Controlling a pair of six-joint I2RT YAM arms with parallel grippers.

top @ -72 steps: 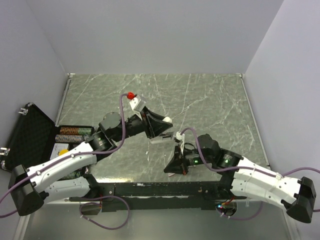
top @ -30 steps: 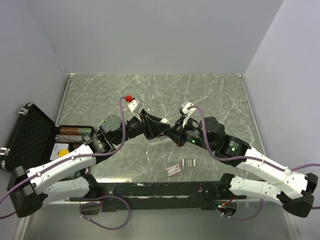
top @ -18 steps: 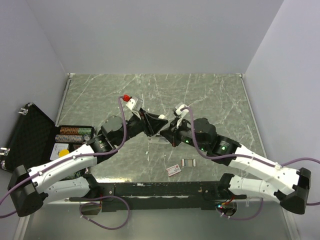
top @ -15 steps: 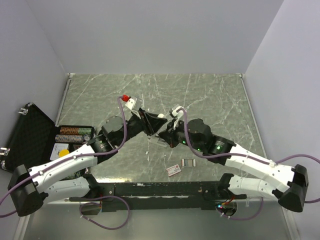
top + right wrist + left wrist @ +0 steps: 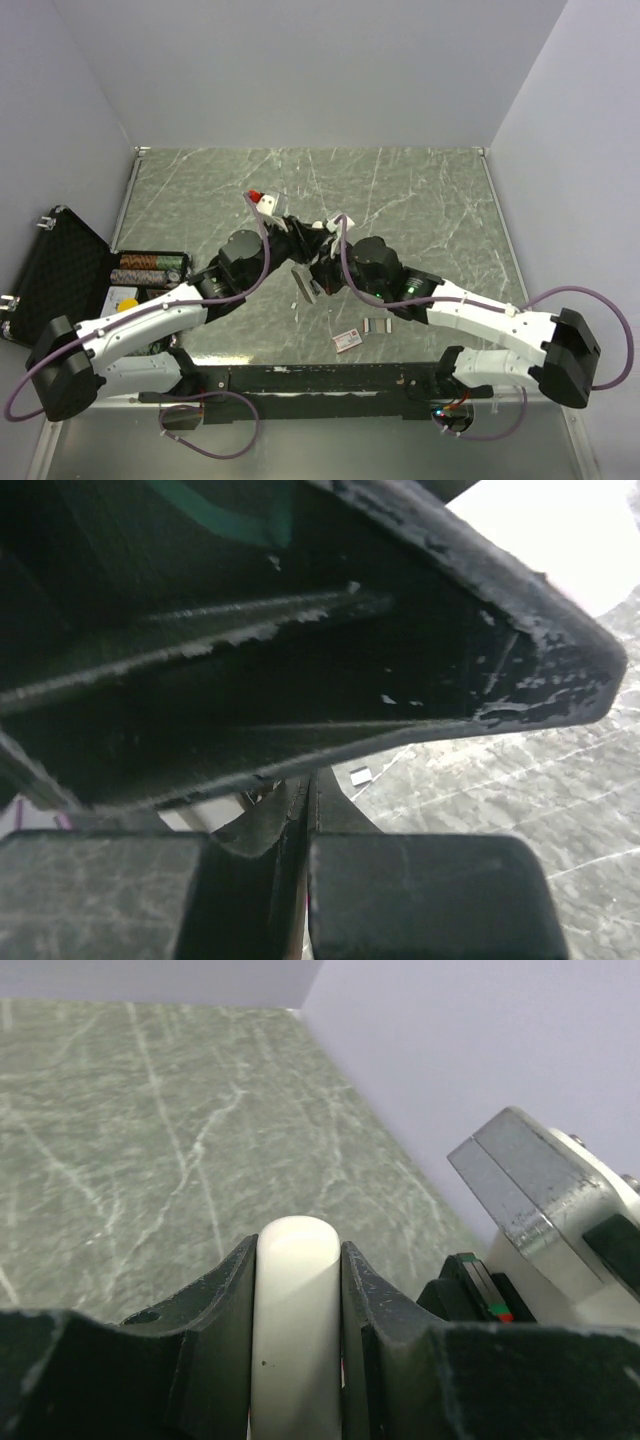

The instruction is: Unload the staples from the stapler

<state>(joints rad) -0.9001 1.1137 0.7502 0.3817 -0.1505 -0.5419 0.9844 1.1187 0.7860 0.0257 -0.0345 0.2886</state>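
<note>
My left gripper (image 5: 298,250) is shut on the white stapler (image 5: 295,1310) and holds it above the middle of the table; its lower end (image 5: 302,281) hangs below the fingers. My right gripper (image 5: 322,270) is right against the left one, and its fingers (image 5: 300,815) are pressed together beneath the left gripper's black body. I see nothing between them. A short silvery strip of staples (image 5: 378,324) lies on the table near the front, beside a small red-and-white box (image 5: 348,340).
An open black case (image 5: 60,272) with rolls and small items stands at the left edge. Pale walls close the table at the back and on both sides. The two arms cross close together at the centre.
My right gripper left the table front, where the staples and box now lie, and moved up and left to the stapler. My left gripper moved down a little and tilted the stapler.
</note>
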